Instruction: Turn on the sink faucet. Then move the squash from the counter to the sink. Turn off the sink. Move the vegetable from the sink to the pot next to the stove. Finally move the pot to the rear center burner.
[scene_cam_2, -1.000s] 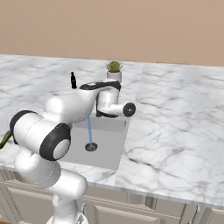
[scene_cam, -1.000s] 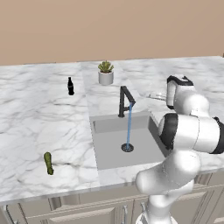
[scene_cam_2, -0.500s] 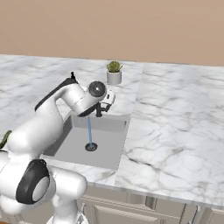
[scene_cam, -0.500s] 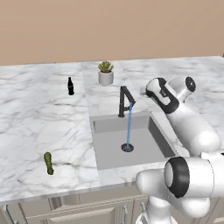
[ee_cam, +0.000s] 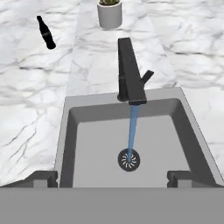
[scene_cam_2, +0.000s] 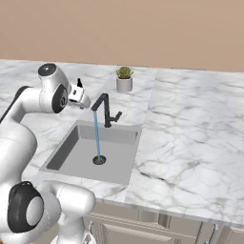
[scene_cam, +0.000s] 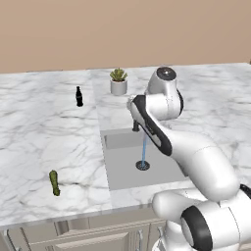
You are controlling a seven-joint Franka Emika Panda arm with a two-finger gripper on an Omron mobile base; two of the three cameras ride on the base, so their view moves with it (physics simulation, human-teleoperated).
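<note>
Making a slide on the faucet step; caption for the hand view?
Water streams from the black faucet into the grey sink, open tool above.

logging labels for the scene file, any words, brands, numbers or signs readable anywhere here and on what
None can be read.
The small black bottle on the counter shows no legible label.
The grey plant pot, the black faucet and the sink carry no markings.
The squash is plain.
</note>
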